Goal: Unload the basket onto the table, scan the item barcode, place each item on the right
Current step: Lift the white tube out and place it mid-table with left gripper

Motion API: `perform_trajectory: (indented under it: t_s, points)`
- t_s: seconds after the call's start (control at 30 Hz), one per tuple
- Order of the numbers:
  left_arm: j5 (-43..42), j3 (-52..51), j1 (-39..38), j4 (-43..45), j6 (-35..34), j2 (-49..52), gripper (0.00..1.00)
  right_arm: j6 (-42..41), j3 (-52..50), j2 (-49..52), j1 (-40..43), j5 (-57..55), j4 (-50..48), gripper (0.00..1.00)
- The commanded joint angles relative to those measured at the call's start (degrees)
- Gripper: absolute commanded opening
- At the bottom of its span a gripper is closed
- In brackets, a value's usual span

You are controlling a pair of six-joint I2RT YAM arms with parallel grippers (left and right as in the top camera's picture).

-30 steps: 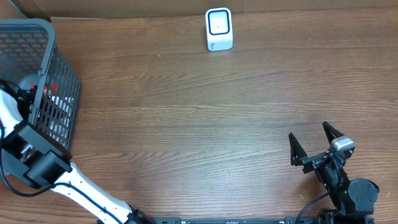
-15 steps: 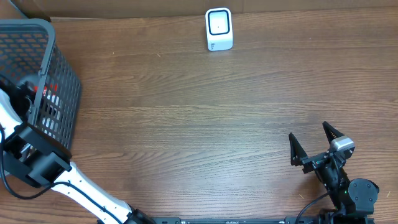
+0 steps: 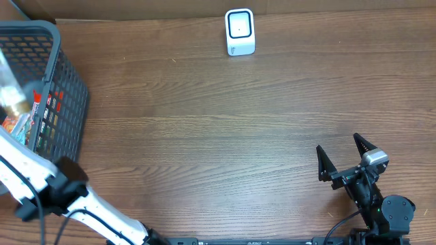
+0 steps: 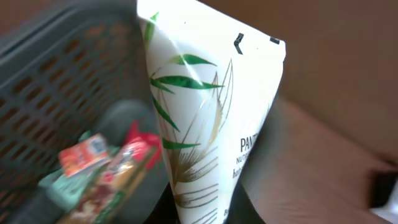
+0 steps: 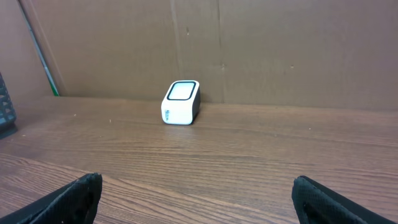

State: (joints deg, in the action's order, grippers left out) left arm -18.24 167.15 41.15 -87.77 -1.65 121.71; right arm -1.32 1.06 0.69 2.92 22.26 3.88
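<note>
A: Where does the basket sit?
B: At the left end of the table, toward the far side. Packets lie in its bottom.
A: And the tube?
B: Above the basket, between the fingers of the left gripper, over those packets.
A: The scanner?
B: Far edge, about midway across, just before the cardboard wall, well apart from the basket.
A: The right gripper?
B: Near right corner, over the table. The scanner lies ahead of it, slightly to its left.
</note>
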Motion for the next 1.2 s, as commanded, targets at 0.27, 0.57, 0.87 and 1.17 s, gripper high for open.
perform_trajectory:
  t_s: [0.27, 0.57, 0.87, 1.17]
  points:
    - [-17.31, -6.47, -25.62, -8.41, -1.05, -3.91, 0.04, -0.24, -0.24, -0.52, -0.28, -0.07, -0.42, 1.00]
    - [-17.94, -33.51, -43.63, 0.96, 1.64, -3.85, 0.04, -0.22, -0.24, -0.52, -0.28, -0.09, -0.37, 1.00]
    - [-24.85, -68.19, -55.63, 30.18, -7.93, -3.85, 0.04, -0.24, -0.24, -0.52, -0.28, -0.07, -0.17, 1.00]
    - [-19.06, -86.58, -59.93, 52.37, -26.43, -3.85, 0.04, -0.24, -0.24, -0.52, -0.28, -0.09, -0.17, 1.00]
